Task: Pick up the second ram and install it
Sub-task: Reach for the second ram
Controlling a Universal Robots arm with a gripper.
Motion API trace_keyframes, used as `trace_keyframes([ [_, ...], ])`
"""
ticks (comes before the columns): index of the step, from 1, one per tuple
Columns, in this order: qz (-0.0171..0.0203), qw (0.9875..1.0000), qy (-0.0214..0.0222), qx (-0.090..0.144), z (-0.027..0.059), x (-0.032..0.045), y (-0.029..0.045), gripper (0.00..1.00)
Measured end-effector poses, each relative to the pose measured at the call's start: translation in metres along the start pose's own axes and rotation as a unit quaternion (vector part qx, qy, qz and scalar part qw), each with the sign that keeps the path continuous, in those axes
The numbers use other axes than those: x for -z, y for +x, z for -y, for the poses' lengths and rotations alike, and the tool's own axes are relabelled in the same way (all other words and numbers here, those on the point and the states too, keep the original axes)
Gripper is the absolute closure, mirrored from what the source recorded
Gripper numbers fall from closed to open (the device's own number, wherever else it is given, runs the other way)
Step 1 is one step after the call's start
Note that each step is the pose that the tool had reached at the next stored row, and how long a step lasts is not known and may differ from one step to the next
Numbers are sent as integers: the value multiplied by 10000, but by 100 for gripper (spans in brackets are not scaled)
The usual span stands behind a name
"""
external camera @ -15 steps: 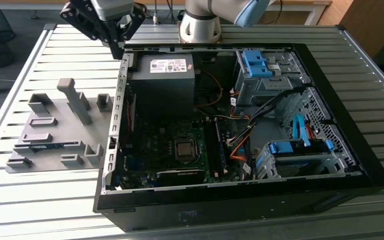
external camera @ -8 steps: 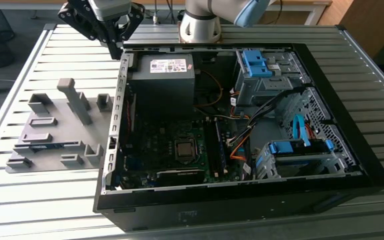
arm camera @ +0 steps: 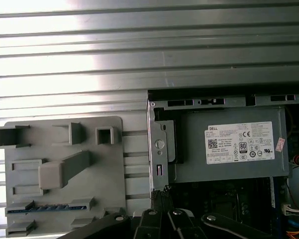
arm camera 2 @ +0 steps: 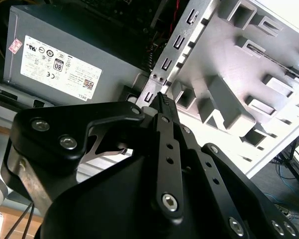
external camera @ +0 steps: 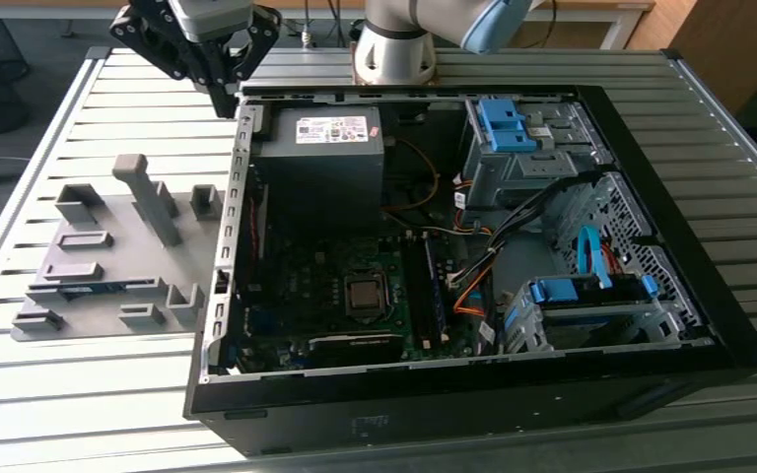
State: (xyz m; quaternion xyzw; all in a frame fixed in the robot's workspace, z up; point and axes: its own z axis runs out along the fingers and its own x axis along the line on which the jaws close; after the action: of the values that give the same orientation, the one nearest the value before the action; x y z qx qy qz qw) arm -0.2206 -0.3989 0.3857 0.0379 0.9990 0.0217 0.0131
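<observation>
The pick-up step is not yet begun: the thin blue-teal circuit-board stick, the second ram (external camera: 90,289), lies on its edge in a slot of the gray plastic holder plate (external camera: 129,222) on the slatted metal bench (external camera: 36,394). The black gripper (external camera: 228,97) hangs above the corner of the open black computer case (external camera: 694,325), near the gray power supply box (external camera: 319,163) and well apart from the stick. Its fingers are together and hold nothing. In my judgement, a grasp calls for parted fingers, lined up across the narrow stick directly above its slot.
</observation>
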Motion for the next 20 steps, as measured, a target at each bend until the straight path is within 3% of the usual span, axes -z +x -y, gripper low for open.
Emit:
trace_keyframes([
  [13,0,10000,0,0,4,-3,52,89],
  [20,0,10000,0,0,10,-4,127,89],
])
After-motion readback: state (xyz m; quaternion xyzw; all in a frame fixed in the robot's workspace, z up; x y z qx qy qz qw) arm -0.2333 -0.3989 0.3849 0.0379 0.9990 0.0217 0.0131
